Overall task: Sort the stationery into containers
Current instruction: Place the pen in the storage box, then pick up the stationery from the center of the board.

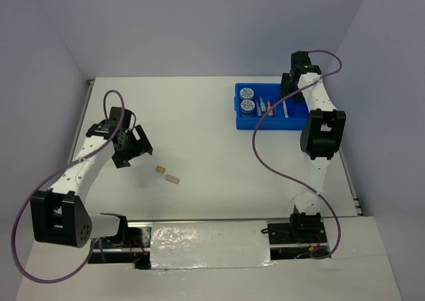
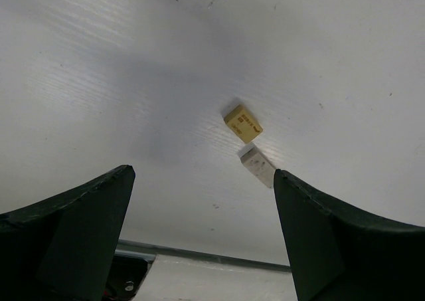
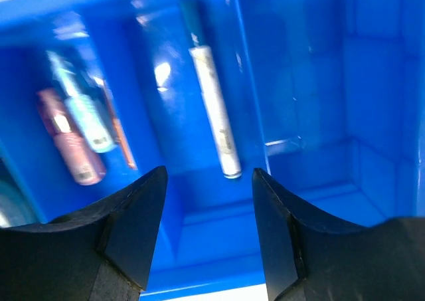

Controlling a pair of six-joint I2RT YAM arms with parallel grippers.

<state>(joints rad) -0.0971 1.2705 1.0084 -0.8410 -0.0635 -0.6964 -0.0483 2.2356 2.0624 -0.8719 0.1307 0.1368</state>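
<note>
— Where do we stand on the left?
— Our left gripper (image 2: 202, 173) hangs wide open and empty over the table (image 1: 199, 128), with the tan block (image 2: 242, 123) and beige bar (image 2: 257, 165) side by side just ahead.
— And the right?
— Our right gripper (image 3: 207, 171), jaws apart and holding nothing, sits over the blue tray (image 3: 372, 82). The marker (image 3: 216, 111) and some blurred bars (image 3: 73, 148), seemingly pink and light-blue, lie in it.

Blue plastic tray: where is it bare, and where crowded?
Right wrist view: in the blue plastic tray, the compartment right of the blue-white marker is bare. Crowded: the slot left of it, holding the short pink bar, light-blue bar and orange bar.
</note>
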